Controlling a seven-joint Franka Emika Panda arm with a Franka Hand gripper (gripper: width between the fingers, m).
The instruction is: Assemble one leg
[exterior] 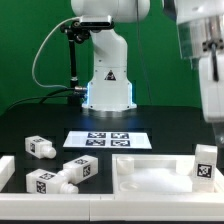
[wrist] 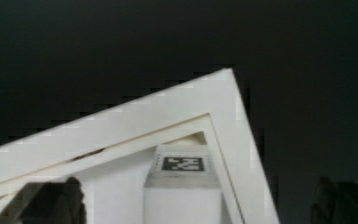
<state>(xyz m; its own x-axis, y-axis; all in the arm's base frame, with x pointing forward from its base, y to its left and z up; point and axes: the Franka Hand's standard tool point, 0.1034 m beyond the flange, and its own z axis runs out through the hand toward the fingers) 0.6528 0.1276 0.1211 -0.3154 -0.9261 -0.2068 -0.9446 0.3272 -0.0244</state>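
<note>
A leg (exterior: 205,164) stands upright at the corner of the large white tray-like panel (exterior: 150,172), on the exterior view's right, with a tag on its side. My gripper (exterior: 211,100) hangs above it, blurred, and does not touch it. In the wrist view the leg (wrist: 185,170) shows inside the panel's corner (wrist: 202,95), between my two dark fingers (wrist: 51,200). My gripper (wrist: 197,208) is open and empty. Three more legs lie on the table at the exterior view's left: one (exterior: 40,146), one (exterior: 82,168) and one (exterior: 45,182).
The marker board (exterior: 105,139) lies flat in front of the robot base (exterior: 108,80). A white part (exterior: 5,172) shows at the exterior view's left edge. The table is black and the backdrop is green.
</note>
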